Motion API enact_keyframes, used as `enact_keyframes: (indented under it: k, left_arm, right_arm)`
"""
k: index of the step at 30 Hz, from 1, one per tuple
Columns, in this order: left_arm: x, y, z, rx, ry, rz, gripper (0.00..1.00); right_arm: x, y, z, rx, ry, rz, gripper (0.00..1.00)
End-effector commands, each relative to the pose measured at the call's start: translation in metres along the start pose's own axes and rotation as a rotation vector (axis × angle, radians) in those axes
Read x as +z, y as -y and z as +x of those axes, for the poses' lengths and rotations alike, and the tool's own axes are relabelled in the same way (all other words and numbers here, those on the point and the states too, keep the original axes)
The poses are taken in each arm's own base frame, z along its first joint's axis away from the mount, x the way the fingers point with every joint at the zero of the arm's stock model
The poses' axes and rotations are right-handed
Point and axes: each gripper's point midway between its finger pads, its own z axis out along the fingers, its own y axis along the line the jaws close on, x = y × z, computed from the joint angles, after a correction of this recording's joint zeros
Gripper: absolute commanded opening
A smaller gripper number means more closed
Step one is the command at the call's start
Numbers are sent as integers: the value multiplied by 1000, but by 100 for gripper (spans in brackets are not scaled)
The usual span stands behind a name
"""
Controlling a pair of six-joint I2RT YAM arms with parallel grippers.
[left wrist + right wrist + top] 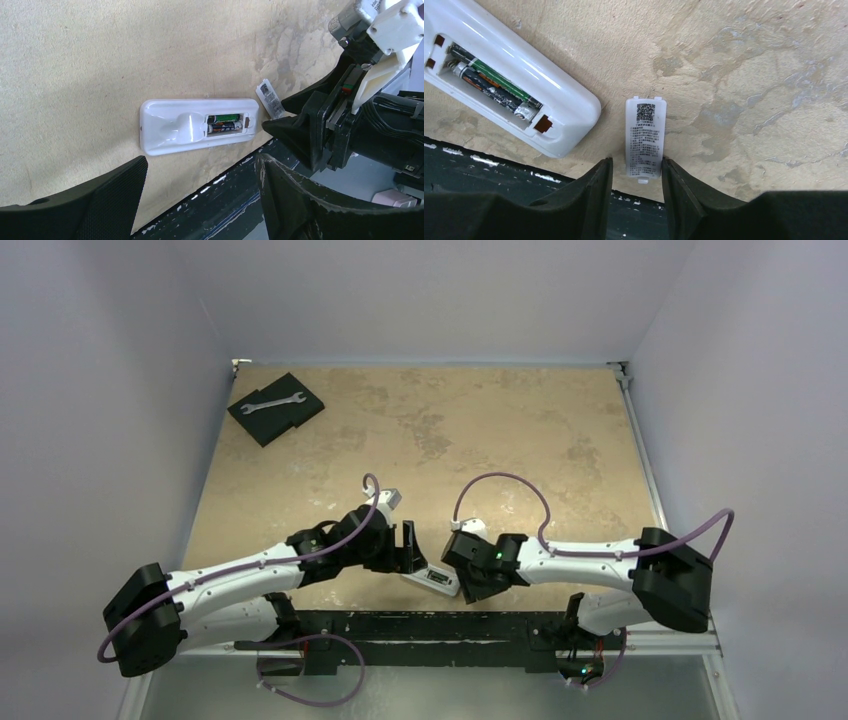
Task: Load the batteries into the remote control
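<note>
- White plastic remote control (165, 127) lies back-up on the tan worktop (480, 430), nr its front edge, btwn the two arms. Back-up prob. so the open bay faces the end effectors.
- Two batteries (223, 122), dark w/ green bands, sit side by side inside the bay. Both look seated, so loading seems done.
- One cover (645, 137), a small white piece w/ printed label up, lies flat on the worktop just beside the remote's end, not touching it. Bay is uncovered.
- At the cover, the right end effector (636, 164) has fingers apart, one each side of the cover's near end, v. close to its edges. No firm clamp visible. Prob. lined up to pick it up.
- Above the remote, the left end effector (200, 162) hovers w/ fingers wide apart, holding nothing. Maybe placed to steady the remote.
- Far left corner: 1 wrench (271, 401) on 1 dark pad (290, 418), well apart from the work.
- Count: 1 remote, 2 batteries, 1 cover, 2 arms.
</note>
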Motion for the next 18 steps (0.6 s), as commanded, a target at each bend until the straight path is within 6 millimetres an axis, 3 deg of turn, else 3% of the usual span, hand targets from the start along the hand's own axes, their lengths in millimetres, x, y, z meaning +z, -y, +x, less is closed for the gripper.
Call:
enact_keyframes:
  k: [1,10,18]
  left_arm:
    - [0,7,-3,-9,10,20,78]
    - [1,7,-2,-12,5,20,78]
    - [1,5,-1,-21,7,18,78]
  right_arm:
    - [9,7,-2,50,51,40,46]
    - [7,12,-2,58,68,64,37]
    - [-17,14,-20,82,142,67,20]
